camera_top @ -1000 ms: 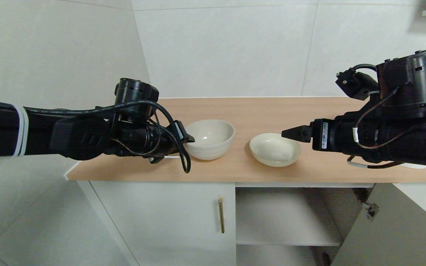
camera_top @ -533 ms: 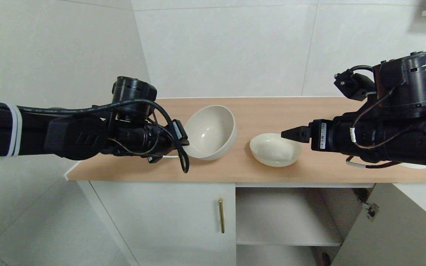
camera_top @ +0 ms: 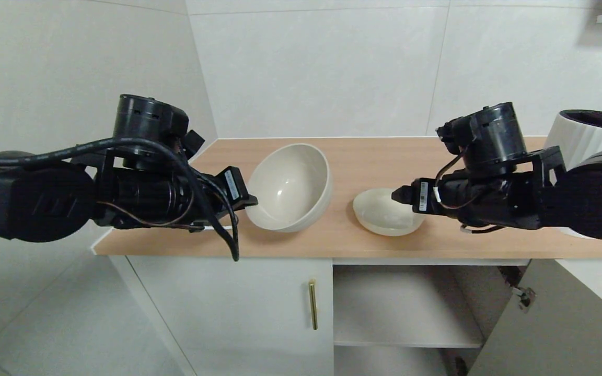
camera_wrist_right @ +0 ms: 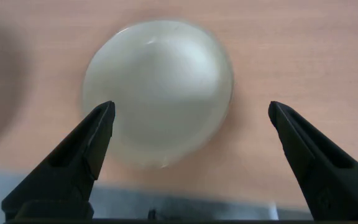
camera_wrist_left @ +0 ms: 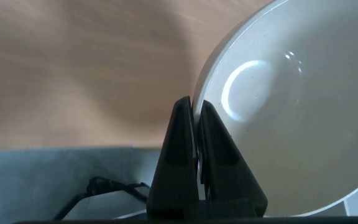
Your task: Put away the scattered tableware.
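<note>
My left gripper (camera_top: 251, 200) is shut on the rim of a cream deep bowl (camera_top: 290, 188), which hangs tilted above the wooden counter (camera_top: 363, 156) with its opening turned toward me. The left wrist view shows the two fingers (camera_wrist_left: 194, 134) pinching the deep bowl (camera_wrist_left: 291, 112) at its rim. A smaller shallow cream bowl (camera_top: 384, 214) rests on the counter to the right. My right gripper (camera_top: 399, 195) hovers over its right side, open, with its fingers (camera_wrist_right: 92, 143) spread wide.
A white ribbed container (camera_top: 588, 130) stands at the counter's right end. Below the counter, a cabinet compartment (camera_top: 405, 308) stands open with its door (camera_top: 552, 324) swung out to the right. The closed cabinet door on the left has a brass handle (camera_top: 312, 303).
My left gripper has lifted the deep bowl off the counter and tipped it up, drawing it to the left. My right arm has moved left and closer over the shallow bowl, uncovering the white container.
</note>
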### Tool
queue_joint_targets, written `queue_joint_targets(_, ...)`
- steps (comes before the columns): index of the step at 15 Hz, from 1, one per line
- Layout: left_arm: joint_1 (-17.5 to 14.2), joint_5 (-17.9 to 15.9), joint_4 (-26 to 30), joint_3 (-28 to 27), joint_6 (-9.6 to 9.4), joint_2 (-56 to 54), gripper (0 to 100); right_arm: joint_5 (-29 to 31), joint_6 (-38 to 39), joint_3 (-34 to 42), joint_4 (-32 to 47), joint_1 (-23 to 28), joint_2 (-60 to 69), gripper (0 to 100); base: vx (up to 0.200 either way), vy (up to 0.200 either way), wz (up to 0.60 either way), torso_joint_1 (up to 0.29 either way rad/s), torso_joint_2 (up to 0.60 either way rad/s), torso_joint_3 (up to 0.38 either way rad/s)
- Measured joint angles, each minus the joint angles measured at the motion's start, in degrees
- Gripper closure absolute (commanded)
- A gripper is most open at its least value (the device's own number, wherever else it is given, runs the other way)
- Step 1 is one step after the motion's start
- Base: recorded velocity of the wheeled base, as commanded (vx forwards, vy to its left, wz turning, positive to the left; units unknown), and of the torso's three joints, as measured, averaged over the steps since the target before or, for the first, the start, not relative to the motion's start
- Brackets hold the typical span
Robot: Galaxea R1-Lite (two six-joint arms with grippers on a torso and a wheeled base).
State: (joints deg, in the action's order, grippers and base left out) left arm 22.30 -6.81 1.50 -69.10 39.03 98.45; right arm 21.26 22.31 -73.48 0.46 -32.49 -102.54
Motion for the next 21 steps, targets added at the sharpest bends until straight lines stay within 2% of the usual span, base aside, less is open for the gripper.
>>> queue_joint_targets(5, 0.20, -0.87, 0.00, 1.38, -0.48, -2.23, 100, 0.71, -0.04, -0.96, -0.41, 2.76, -3.89, 0, 0.000, 0.000, 0.00, 0.000, 0.00, 0.000)
queue_joint_targets(12, 0.46, -1.33, 0.00, 1.76, -0.48, -2.76, 100, 0.66, -0.06, -1.49, -0.62, 3.89, -6.64, 0, 0.000, 0.000, 0.00, 0.000, 0.00, 0.000)
queue_joint_targets(13, 0.61, -1.58, 0.00, 1.82, -0.48, -2.89, 100, 0.63, -0.06, -1.51, -0.62, 3.94, -6.89, 100, 0.000, 0.000, 0.00, 0.000, 0.00, 0.000)
queue_joint_targets(21, 0.71, -1.74, 0.06, 2.56, -0.56, -4.02, 100, 0.16, 0.46, -1.87, -0.46, 3.94, -6.97, 100, 0.000, 0.000, 0.00, 0.000, 0.00, 0.000)
